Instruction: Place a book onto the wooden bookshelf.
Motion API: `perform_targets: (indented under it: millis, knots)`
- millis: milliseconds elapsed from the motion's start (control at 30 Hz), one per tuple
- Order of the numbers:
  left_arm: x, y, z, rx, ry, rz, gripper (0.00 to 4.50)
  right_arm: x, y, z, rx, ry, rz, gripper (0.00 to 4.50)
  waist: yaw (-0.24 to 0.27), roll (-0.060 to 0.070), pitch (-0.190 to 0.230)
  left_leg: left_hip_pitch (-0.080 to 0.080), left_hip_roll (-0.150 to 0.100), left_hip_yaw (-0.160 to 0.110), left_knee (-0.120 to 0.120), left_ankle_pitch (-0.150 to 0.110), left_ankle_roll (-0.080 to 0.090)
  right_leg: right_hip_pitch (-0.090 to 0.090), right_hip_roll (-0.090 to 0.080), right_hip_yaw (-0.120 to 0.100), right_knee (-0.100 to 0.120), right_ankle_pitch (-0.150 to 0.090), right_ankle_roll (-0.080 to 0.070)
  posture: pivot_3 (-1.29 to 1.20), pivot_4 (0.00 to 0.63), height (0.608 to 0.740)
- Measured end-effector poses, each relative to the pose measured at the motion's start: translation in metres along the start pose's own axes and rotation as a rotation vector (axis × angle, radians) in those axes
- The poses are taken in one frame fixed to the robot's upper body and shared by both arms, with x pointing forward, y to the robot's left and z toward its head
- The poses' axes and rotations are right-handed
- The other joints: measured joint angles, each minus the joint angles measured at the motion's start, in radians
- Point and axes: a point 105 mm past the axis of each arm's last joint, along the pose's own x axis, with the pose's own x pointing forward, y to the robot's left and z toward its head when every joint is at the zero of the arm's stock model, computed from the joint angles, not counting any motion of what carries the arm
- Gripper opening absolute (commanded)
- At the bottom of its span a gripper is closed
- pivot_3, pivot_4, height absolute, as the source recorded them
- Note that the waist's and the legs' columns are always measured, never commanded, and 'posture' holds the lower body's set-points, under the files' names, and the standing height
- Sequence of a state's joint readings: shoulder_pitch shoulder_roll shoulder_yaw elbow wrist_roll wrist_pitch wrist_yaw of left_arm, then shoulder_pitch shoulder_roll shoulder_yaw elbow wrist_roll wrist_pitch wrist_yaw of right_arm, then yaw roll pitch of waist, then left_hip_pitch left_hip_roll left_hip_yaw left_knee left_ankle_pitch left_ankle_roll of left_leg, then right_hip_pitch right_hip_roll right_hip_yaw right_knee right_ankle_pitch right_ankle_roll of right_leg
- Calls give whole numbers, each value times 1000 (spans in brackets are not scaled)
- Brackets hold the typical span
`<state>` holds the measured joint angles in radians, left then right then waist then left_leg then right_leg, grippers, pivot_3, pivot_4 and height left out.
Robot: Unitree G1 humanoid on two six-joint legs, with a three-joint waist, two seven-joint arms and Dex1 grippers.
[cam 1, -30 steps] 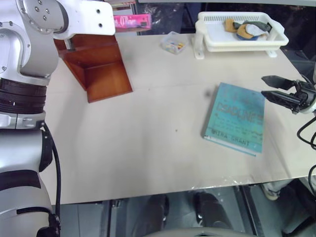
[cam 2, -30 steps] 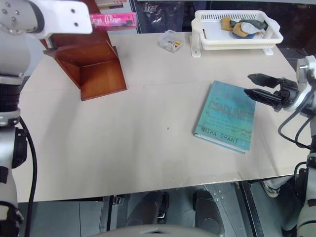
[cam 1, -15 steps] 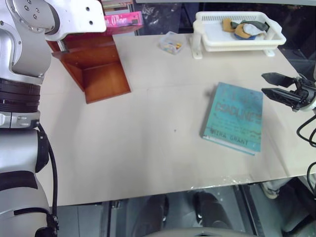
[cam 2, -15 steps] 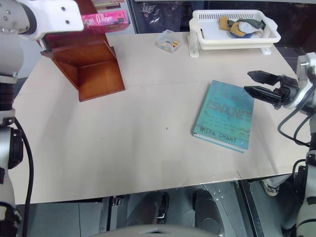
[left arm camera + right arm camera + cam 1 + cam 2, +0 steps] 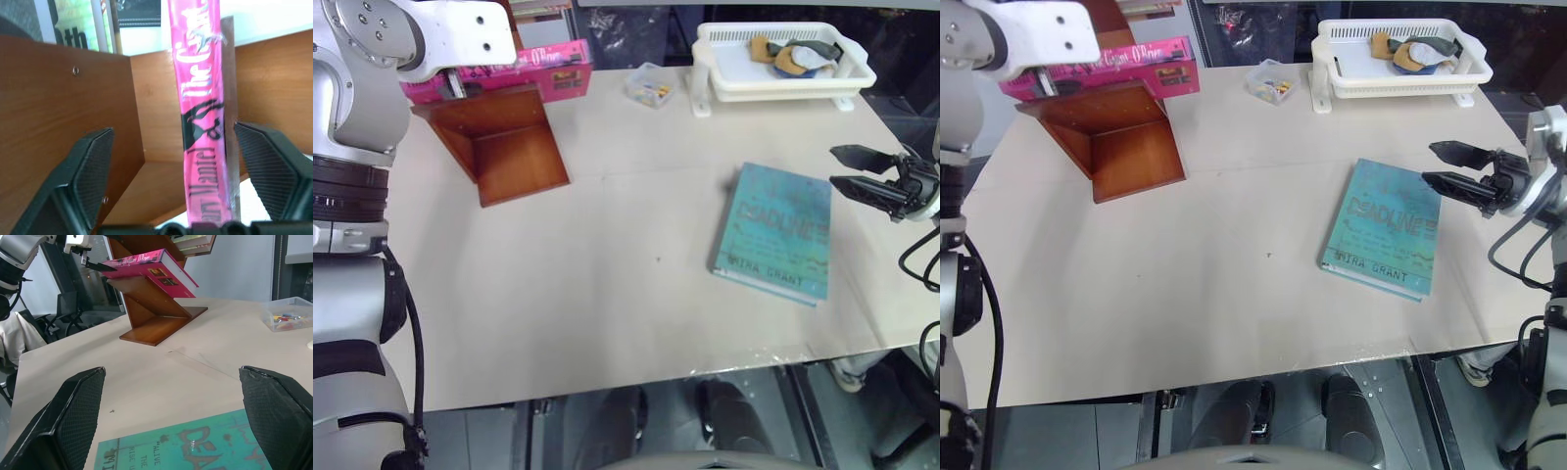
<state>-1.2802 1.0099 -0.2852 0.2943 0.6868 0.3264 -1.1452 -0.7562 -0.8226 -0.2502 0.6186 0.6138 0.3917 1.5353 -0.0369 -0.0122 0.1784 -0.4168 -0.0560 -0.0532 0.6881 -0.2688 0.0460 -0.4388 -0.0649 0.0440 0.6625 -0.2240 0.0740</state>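
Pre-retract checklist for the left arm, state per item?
1. Left claw open: ok, both fingers stand clear of the pink book.
2. Book on the shelf: ok, it lies tilted on a sloped panel.
3. Book settled and won't slide: cannot tell.
4. Retract path clear of the shelf: cannot tell, panels sit close beside the fingers.
5. Right claw out of the way: ok, open, at the far edge of the teal book.
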Motion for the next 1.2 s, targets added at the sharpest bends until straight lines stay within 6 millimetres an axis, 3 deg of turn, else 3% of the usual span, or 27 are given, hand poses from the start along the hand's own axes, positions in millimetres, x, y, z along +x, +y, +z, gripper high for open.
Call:
perform_targets:
  millis: [333, 633, 967, 1200]
  knots:
    - [-7, -4, 0, 8, 1, -11, 4414, -1, -1, -1, 5, -1, -3, 4500, -1, 0, 0, 0, 0, 0, 0, 0, 0, 0, 0, 0, 0, 0, 0, 0, 150, 740]
    - [-26, -25, 8, -154, -194, -124, 4414, -2, 0, -2, 34, -5, -1, 4500, -1, 0, 0, 0, 0, 0, 0, 0, 0, 0, 0, 0, 0, 0, 0, 0, 150, 740]
    - [-38, -26, 6, -176, -219, -145, 4414, 2, 18, 15, 84, -59, 95, 4500, -2, 0, 0, 0, 0, 0, 0, 0, 0, 0, 0, 0, 1, 0, 0, 0, 150, 740]
    - [-47, -31, 20, -204, -316, -173, 4414, 0, 25, 23, 130, -83, 130, 4500, 0, 0, 0, 0, 1, 0, 0, 0, 0, 0, 0, 0, 0, 0, 0, 0, 150, 740]
